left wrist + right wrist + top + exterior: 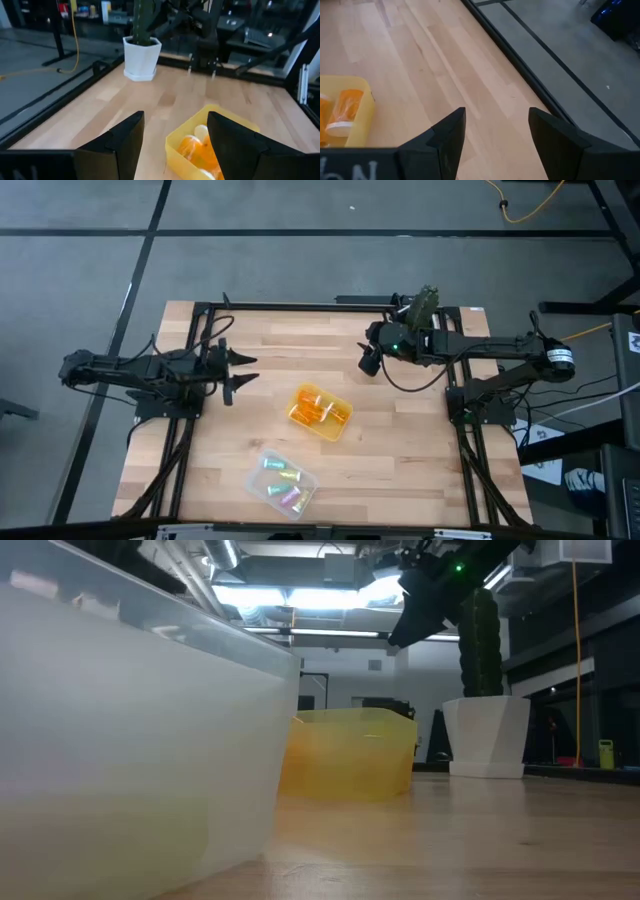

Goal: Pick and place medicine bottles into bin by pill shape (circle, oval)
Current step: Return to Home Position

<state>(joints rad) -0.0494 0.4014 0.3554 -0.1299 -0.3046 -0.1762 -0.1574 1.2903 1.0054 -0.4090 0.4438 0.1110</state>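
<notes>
Several orange medicine bottles with white caps lie in the yellow bin at the table's middle. They also show in the left wrist view, and two of them in the right wrist view. Pastel vials lie in the clear bin nearer the front edge. My left gripper hovers open at the table's left side, pointing toward the yellow bin. My right gripper hangs open above the table, beyond and slightly right of that bin. Neither holds anything.
A white pot with a cactus stands at the far edge, close to my right arm. In the low view the clear bin's wall fills the left, with the yellow bin and the pot behind. Bare wood lies around both bins.
</notes>
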